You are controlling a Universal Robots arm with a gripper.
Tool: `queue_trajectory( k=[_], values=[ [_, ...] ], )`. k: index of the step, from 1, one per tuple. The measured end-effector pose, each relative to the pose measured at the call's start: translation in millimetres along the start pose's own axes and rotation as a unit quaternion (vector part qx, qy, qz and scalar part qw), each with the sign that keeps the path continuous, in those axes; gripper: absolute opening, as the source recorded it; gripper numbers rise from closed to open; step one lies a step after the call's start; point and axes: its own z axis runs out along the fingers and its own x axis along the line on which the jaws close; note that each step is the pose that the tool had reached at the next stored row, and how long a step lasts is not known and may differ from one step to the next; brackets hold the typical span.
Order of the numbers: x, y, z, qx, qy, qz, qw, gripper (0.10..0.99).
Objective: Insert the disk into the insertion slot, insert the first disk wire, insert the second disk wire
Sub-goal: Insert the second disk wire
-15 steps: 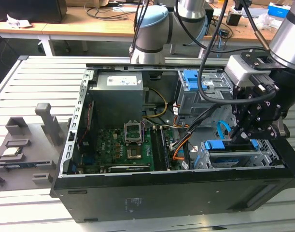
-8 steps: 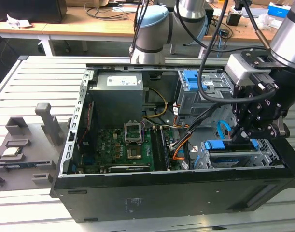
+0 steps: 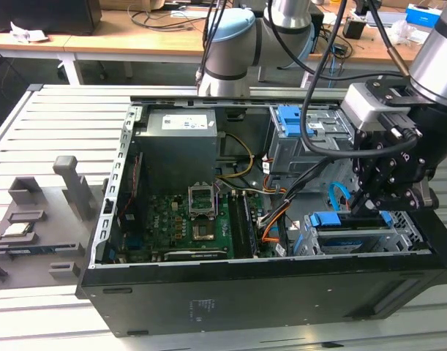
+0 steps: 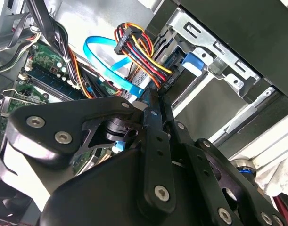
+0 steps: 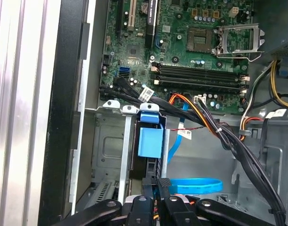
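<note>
At the exterior view's right end of the open black computer case [image 3: 230, 292], the arm's black gripper [image 3: 371, 207] hangs over the low grey perforated sheet-metal insertion slot [image 3: 399, 232]. The silver disk in its bright blue plastic bracket [image 3: 333, 219] already sits inside that slot, its blue tab showing at the slot's mouth in the first wrist view [image 5: 150, 141]. In both wrist views the fingers [image 4: 152, 117] stand pressed together, pinched on what looks like the connector end of a wire; the wire itself is hidden between them. A flat light-blue data cable [image 4: 102, 59] loops just beside the fingers, and a bundle of red, yellow, orange and black power wires with a black plug [image 4: 134, 44] hangs close above, crowding the way to the slot. Thick black cables [image 5: 238, 146] cross between the green motherboard [image 5: 191, 42] and the slot. Farther back in the case stands the taller grey cage with a blue latch [image 3: 291, 121]. The case rests on a grey slatted metal table [image 3: 62, 124].
</note>
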Motion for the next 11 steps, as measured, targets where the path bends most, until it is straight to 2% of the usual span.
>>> queue_trajectory(
  k=[9,10,11],
  values=[
    [0.0,-0.2,3.1,0.0001,-0.0004,0.000,1.0000,0.173],
    [0.0,-0.2,2.9,0.0000,-0.0001,0.000,1.0000,0.235],
    [0.0,0.0,0.4,0.0000,0.0001,0.000,1.0000,0.235]
  ],
)
